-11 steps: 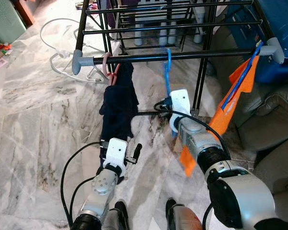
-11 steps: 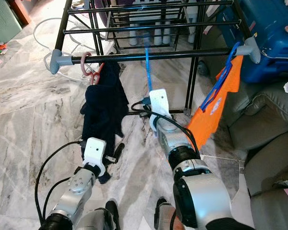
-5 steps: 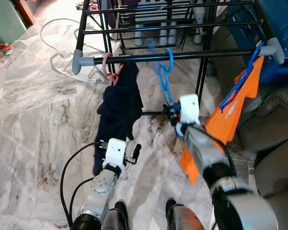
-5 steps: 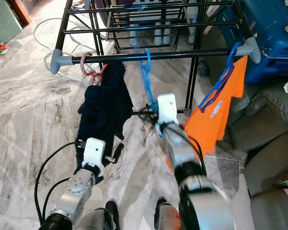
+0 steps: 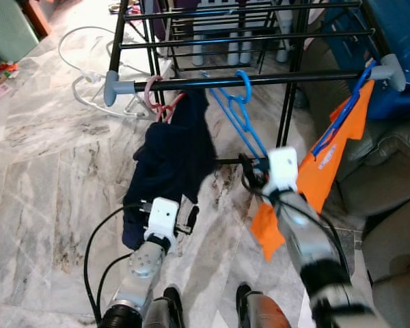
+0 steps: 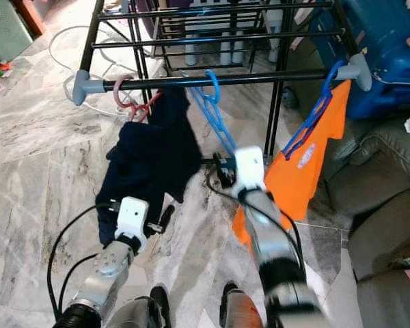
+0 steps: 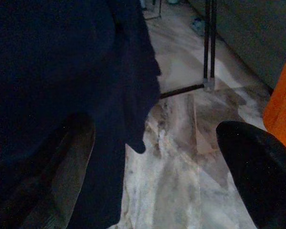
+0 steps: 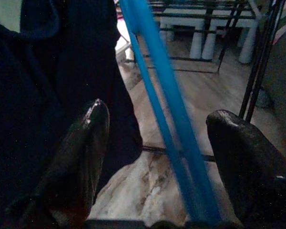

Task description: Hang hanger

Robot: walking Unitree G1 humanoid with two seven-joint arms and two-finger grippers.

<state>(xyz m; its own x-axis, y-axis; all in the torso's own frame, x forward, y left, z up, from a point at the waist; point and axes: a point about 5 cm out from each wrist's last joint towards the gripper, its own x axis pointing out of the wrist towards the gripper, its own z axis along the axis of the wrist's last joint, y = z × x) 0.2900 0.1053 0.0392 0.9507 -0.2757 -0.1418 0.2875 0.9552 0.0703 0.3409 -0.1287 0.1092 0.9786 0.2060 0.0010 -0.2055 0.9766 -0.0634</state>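
Two eye views: blue hanger (image 5: 240, 109) hooked on drying rack rail (image 5: 260, 80), beside dark garment (image 5: 171, 157); right gripper (image 5: 249, 172) at its lower end | left wrist: left gripper (image 7: 152, 171) fingers spread, nothing between | right wrist: fingers (image 8: 81, 157) apart, hanger between them.

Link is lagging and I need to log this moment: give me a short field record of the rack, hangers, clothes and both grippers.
rack: black rail, grey end caps
blue hanger: hook over the rail, body slanting down to the right gripper
right gripper: open, fingers either side of the blue hanger's lower end
pink hanger: on the rail's left end
navy garment: hanging below the pink hanger
orange shirt: on another blue hanger at the rail's right end
left gripper: open, low by the navy garment
floor: grey marble
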